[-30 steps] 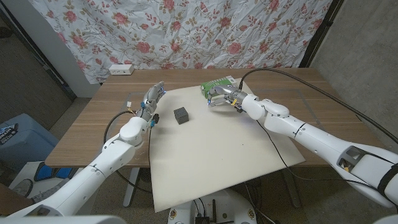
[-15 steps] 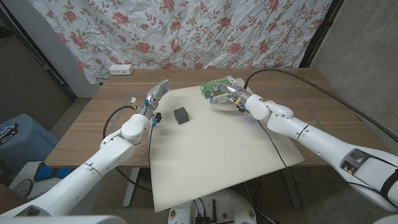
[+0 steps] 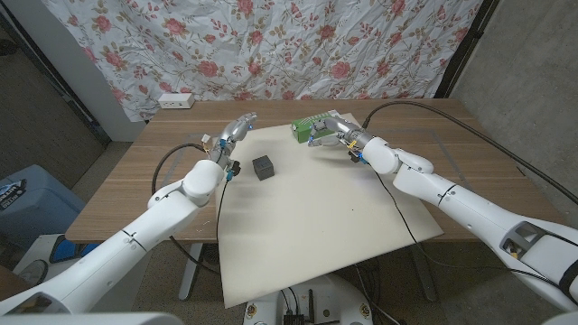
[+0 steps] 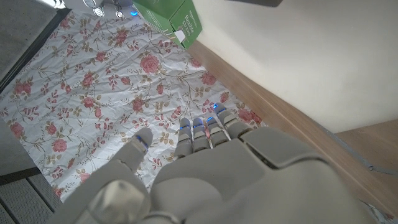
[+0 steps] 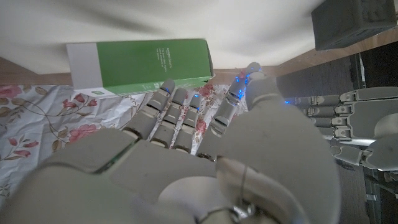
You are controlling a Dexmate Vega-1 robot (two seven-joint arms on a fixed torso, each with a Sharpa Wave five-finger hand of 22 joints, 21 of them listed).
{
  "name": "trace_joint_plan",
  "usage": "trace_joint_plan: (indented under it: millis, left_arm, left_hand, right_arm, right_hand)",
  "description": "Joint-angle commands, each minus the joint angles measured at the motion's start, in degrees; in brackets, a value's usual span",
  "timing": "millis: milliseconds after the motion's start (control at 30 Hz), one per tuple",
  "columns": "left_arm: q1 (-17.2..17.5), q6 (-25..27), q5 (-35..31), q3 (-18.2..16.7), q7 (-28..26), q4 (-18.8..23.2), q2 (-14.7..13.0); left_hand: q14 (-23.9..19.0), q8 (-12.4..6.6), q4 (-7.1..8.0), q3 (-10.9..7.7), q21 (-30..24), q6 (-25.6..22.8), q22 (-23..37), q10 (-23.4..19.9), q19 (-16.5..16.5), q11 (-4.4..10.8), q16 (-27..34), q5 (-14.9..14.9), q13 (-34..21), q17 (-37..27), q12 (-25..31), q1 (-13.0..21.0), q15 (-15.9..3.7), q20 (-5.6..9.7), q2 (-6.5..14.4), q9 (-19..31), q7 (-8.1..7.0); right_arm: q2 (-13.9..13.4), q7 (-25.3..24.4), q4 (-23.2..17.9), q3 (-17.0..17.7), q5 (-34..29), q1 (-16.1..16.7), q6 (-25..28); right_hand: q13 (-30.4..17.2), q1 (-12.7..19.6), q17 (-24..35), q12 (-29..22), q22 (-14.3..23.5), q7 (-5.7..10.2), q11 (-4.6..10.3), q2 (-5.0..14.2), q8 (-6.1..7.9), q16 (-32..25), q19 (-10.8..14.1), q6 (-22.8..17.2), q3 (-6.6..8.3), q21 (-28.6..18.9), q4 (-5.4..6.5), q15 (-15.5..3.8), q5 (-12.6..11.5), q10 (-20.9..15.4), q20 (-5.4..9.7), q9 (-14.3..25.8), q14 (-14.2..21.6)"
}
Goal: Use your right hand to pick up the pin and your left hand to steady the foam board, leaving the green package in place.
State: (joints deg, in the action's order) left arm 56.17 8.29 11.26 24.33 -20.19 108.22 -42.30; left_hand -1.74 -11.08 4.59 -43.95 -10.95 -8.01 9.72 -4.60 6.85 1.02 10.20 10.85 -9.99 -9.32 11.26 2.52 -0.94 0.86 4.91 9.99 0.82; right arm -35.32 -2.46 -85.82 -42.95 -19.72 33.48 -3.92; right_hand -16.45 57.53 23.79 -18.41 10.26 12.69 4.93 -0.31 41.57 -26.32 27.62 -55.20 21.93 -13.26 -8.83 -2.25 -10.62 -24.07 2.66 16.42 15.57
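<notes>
A large white foam board (image 3: 307, 226) covers the middle of the wooden table (image 3: 144, 181). The green package (image 3: 310, 123) lies at the board's far edge and appears in the right wrist view (image 5: 143, 61). A small dark block (image 3: 263, 166) stands on the board's left part. My right hand (image 3: 330, 133) hovers just beside the package, fingers half curled, thumb tip close to the nearest finger. I make out no pin. My left hand (image 3: 231, 137) is over the board's far left edge, fingers straight and apart, holding nothing; it is not touching the board.
A white power strip (image 3: 175, 100) lies at the table's far left edge. A black cable (image 3: 433, 113) arcs over the table's right side. The floral curtain (image 3: 271, 45) hangs behind. A blue bin (image 3: 27, 203) stands on the floor at the left.
My right hand has risen off the board and drawn back beside the green package. My left hand has moved farther away and rightward, toward the board's far left corner.
</notes>
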Motion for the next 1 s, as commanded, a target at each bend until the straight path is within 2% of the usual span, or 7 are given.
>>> trace_joint_plan:
  millis: [33, 133, 300, 633, 1000]
  left_arm:
    - [-2.18, 7.88, -7.98, 3.81, -0.54, 5.49, -1.09]
    - [-2.74, 10.16, -9.96, 4.9, -0.35, 6.63, -1.21]
    - [-3.54, 12.11, -12.71, 6.25, 0.48, 7.66, -1.56]
    - [-5.21, 17.29, -18.14, 10.0, 1.59, 9.75, -0.44]
    - [-6.29, 19.18, -24.4, 14.19, 1.54, 9.29, 1.41]
  left_hand:
    - [-0.48, -0.39, -0.66, -0.21, 0.19, -0.66, 0.09, -0.69, -0.15, 0.28, 0.05, -0.14, -0.1, -0.16, 0.28, 0.63, -0.05, 0.77, 4.79, 0.14, 0.06]
    - [-0.52, -0.24, -0.86, -0.17, 0.28, -0.58, 0.08, -0.62, -0.44, 0.33, 0.04, -0.21, -0.09, -0.2, 0.19, 0.7, -0.13, 0.95, 4.69, 0.14, -0.01]
    - [-0.59, -0.07, -0.18, 0.35, 0.27, -0.52, 0.09, -0.86, -0.57, 0.37, 0.22, -0.37, -0.09, -0.54, 0.2, -0.01, -0.18, 1.21, 4.34, 0.14, -0.07]
    - [-0.54, 0.33, 1.35, 1.06, 0.56, -0.09, 0.09, -0.55, -1.87, 0.43, 0.33, -0.41, -0.05, -0.86, -0.11, -1.25, -0.08, 1.68, 4.26, 0.12, 0.08]
    - [-0.43, 0.63, 2.41, 1.51, 0.57, 0.52, 0.09, -0.45, -2.43, 0.49, 0.32, -0.36, -0.02, -0.95, -0.24, -1.91, 0.06, 2.18, 4.23, 0.1, 0.12]
  right_arm:
    - [-0.75, -0.82, -0.42, 2.27, 4.37, 1.38, -0.55]
    - [-0.97, -0.45, -0.37, 2.92, 5.94, 1.65, -0.94]
    - [-1.46, -0.76, -0.88, 3.91, 7.65, 2.51, -1.46]
    - [-2.81, -1.28, -1.17, 5.2, 9.16, 3.71, -3.25]
    - [-4.34, -1.33, -1.67, 7.03, 11.46, 5.48, -5.3]
  right_hand:
    - [-0.14, 0.04, 0.16, -0.02, 0.17, 0.36, -0.08, 0.35, -0.11, -0.33, 0.1, -0.9, 0.14, 0.32, 0.15, -6.13, -0.51, -0.18, 0.11, -0.07, -0.16]
    - [-0.12, -0.03, 0.14, -0.06, 0.16, 0.36, -0.08, 0.37, -0.22, -0.29, 0.09, -0.99, 0.11, 0.34, 0.14, -6.06, -0.54, -0.37, 0.1, -0.17, -0.21]
    - [-0.08, -0.12, 0.12, 0.06, 0.15, 0.37, -0.02, 0.42, -0.42, -0.25, 0.09, -1.1, 0.07, 0.37, 0.11, -6.08, -0.6, -0.22, 0.12, -0.36, -0.21]
    - [-0.01, -0.25, 0.07, 0.14, 0.14, 0.37, -0.11, 0.48, -0.77, -0.17, 0.1, -1.27, -0.01, 0.41, 0.05, -6.01, -0.67, -0.31, 0.18, -0.67, -0.26]
    - [0.06, -0.35, 0.04, 0.19, 0.14, 0.37, -0.19, 0.56, -1.14, -0.14, 0.13, -1.4, -0.09, 0.44, 0.0, -6.02, -0.77, -0.48, 0.15, -0.97, -0.21]
